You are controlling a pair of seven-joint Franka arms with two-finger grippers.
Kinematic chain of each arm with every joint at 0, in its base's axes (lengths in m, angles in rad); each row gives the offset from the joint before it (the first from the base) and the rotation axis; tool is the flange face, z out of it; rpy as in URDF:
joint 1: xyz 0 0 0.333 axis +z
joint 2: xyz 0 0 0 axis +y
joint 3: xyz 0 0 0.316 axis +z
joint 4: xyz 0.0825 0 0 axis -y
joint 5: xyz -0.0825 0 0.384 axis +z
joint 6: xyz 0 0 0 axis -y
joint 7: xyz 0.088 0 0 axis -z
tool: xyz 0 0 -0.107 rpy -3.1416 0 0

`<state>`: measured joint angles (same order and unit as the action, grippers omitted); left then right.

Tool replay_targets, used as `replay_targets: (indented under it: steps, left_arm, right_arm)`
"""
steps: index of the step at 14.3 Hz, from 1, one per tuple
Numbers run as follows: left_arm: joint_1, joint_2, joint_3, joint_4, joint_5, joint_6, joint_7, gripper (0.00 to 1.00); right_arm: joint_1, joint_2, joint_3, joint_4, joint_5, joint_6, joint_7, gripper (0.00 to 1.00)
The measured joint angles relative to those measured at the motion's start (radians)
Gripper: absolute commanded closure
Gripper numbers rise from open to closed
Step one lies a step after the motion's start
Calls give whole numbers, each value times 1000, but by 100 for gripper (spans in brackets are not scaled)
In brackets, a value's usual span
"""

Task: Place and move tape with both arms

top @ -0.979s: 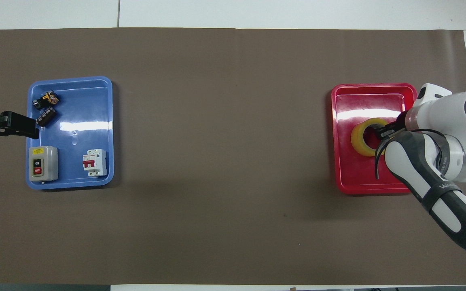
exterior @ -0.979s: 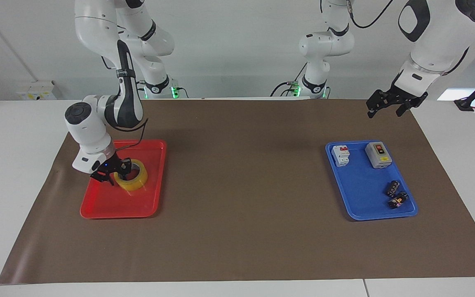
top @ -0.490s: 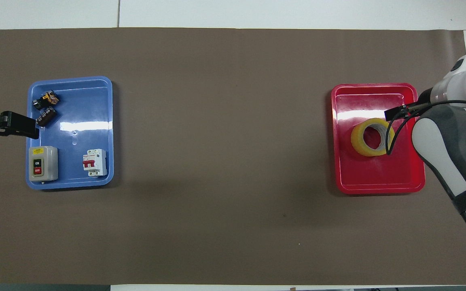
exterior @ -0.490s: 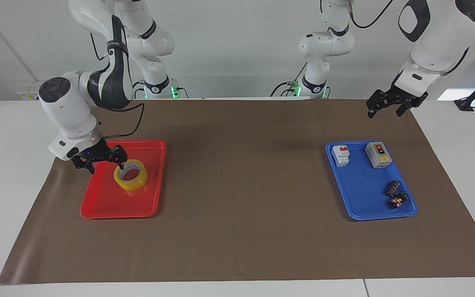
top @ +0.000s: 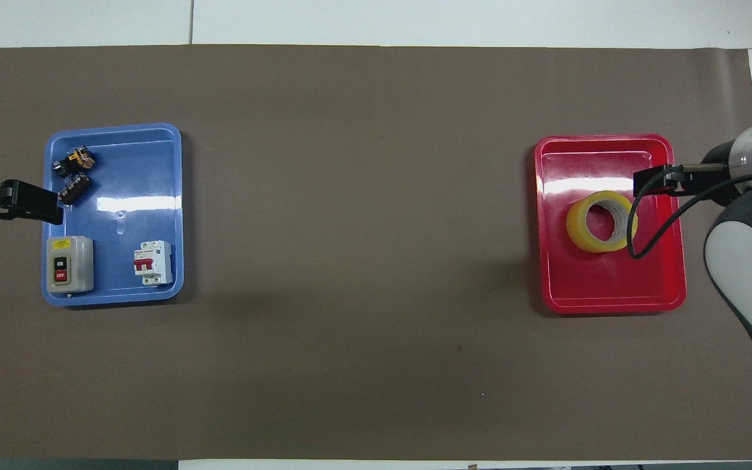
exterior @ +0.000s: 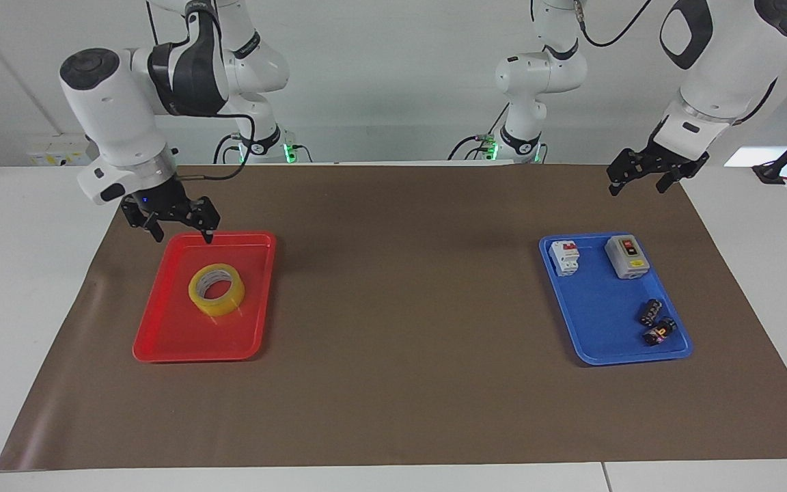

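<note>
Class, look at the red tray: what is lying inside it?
Only the tape, flat on the red tray. The tray floor shows through its core; the floor under the ring itself is covered.

The right gripper (exterior: 180, 225) lets go of the tape (exterior: 216, 290) and rises from it, its fingers now spread and empty, hanging high over the red tray. The tape lies flat below it, free.

Yellow translucent tape roll (exterior: 216, 290), white-grey core, lying flat, alone, in red tray (exterior: 182, 338)
</note>
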<state>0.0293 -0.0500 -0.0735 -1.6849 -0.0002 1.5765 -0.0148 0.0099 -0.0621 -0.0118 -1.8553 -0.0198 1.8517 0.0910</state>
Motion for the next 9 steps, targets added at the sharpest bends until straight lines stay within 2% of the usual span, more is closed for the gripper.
replay_targets:
  steps: [5,7,9]
  left_arm:
    - [0,0,0,0,0,0,0,0]
    - [0,0,0,0,0,0,0,0]
    - [1,0,0,0,0,0,0,0]
  right_arm:
    - [-5,-33,-11,207,0,-270,2,0]
    - [-5,-36,-13,256,0,-356,27,0]
    - [-5,-43,-13,266,0,-385,52,0]
